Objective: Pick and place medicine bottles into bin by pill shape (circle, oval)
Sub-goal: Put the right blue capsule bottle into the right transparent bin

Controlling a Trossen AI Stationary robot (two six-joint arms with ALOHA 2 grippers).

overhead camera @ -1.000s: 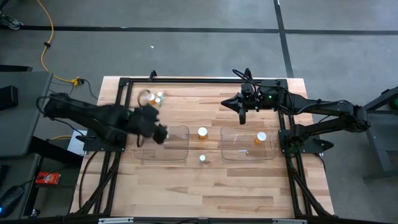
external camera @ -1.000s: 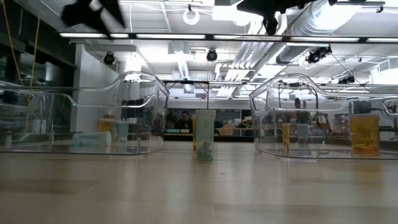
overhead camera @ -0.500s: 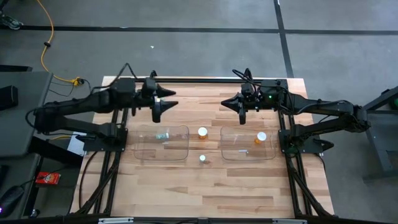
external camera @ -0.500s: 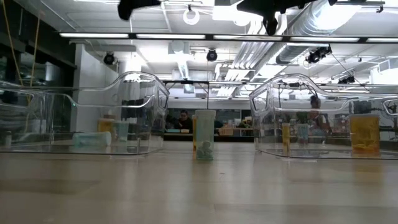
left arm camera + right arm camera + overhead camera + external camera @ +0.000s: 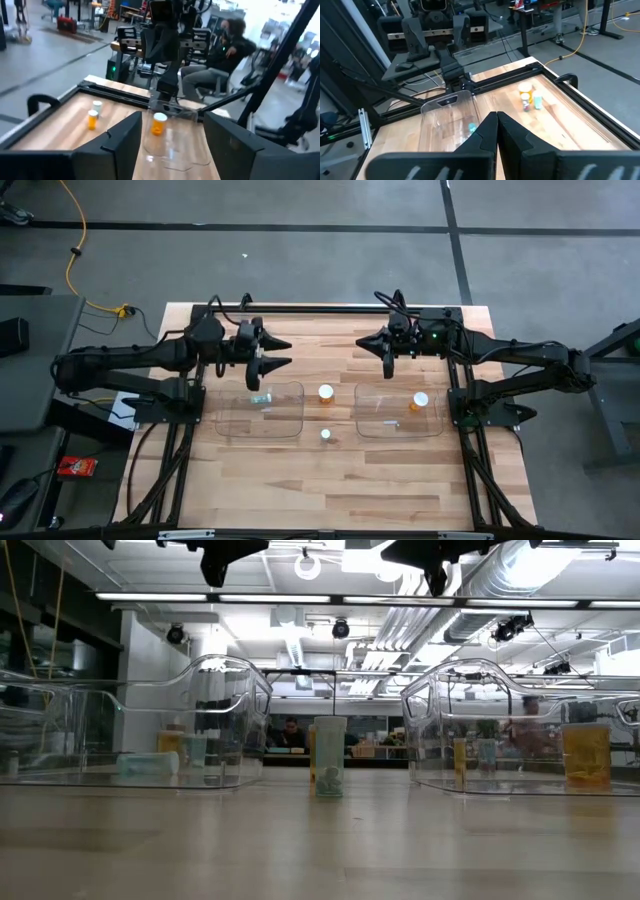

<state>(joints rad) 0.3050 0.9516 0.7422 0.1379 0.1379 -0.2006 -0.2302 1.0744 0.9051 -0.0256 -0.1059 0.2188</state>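
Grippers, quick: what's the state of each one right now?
Left gripper: open, holding nothing, raised above the table behind the left bin.
Right gripper: shut, holding nothing, raised behind the right bin.

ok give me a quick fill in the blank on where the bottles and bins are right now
1. The bottle inside the left bin lies on its ____.
2. The right bin holds one upright ____ bottle.
3. Between the bins stand ____ bottles, one amber, one pale.

Missing words: side; amber; two
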